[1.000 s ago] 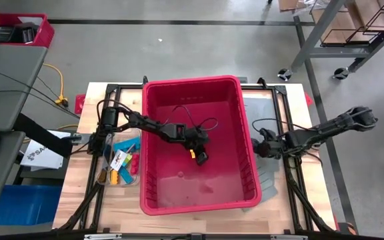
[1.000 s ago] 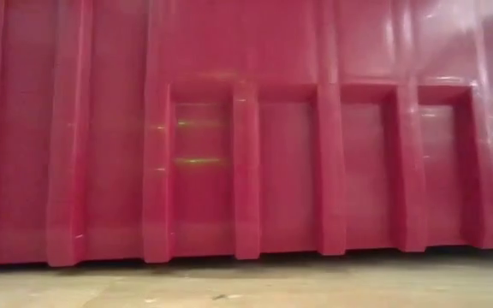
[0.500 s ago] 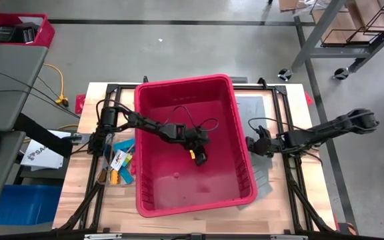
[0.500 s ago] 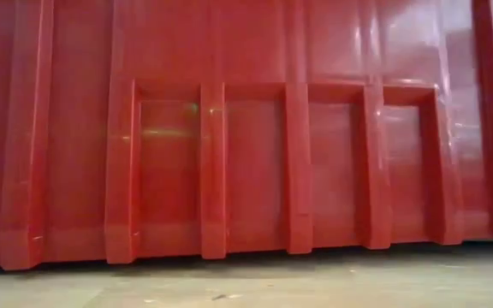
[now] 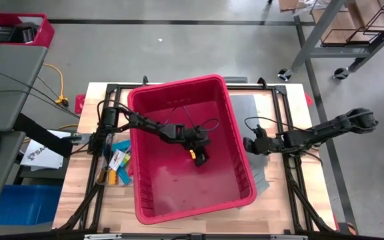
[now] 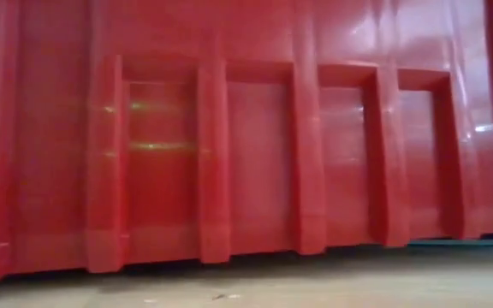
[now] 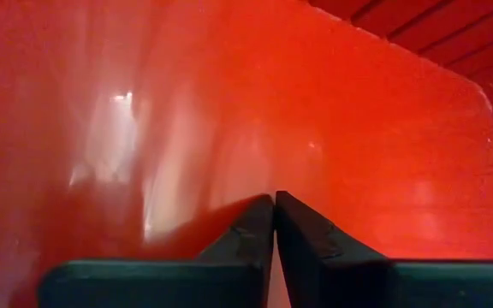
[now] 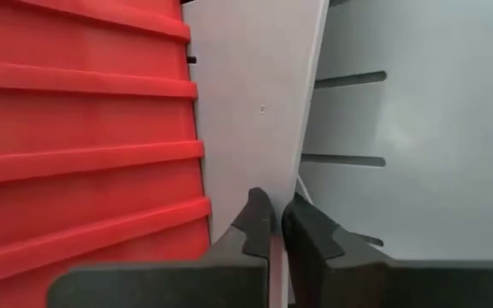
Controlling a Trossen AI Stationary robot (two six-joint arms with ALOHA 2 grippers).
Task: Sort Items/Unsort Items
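Left gripper (image 5: 199, 158) closed inside red bin (image 5: 179, 90); right gripper (image 5: 249, 144) closed beside bin.

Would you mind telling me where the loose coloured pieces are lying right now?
In the high view the coloured pieces lie on the table's left side, beside the left wall of the red bin and below the left arm's base.

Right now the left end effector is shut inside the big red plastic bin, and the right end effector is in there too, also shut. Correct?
Not quite. The right end effector is shut but sits outside the big red plastic bin, beside its right wall over grey sheets; the high view shows it. The left end effector is indeed shut inside the bin.
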